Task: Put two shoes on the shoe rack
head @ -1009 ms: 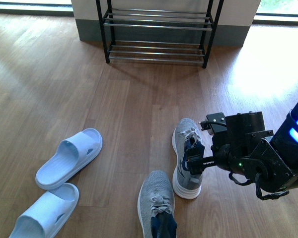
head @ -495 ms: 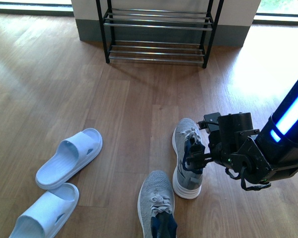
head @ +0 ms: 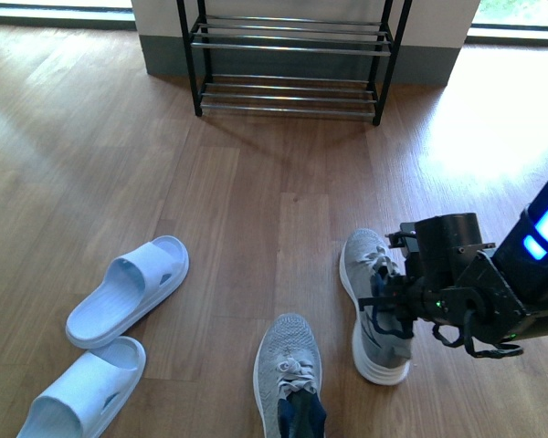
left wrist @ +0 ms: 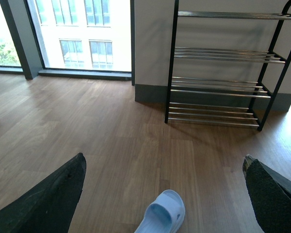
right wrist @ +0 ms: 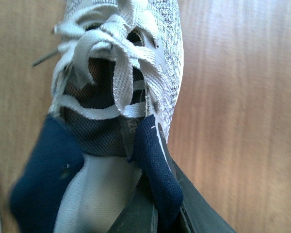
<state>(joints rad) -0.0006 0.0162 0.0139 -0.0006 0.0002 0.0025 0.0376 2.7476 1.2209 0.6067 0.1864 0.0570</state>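
Navy-lined sneaker in right pincer

Near grey knit sneaker with white sole: heel cut off by the front view's bottom edge.
Far grey knit sneaker: collar partly hidden behind the black right end effector.
Nearer pale blue rubber slipper: one end cut off.
Black metal shoe rack: top cut off by the top edge.

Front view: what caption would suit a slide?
Right gripper holds one grey sneaker by its collar; its mate lies nearby, shoe rack ahead.
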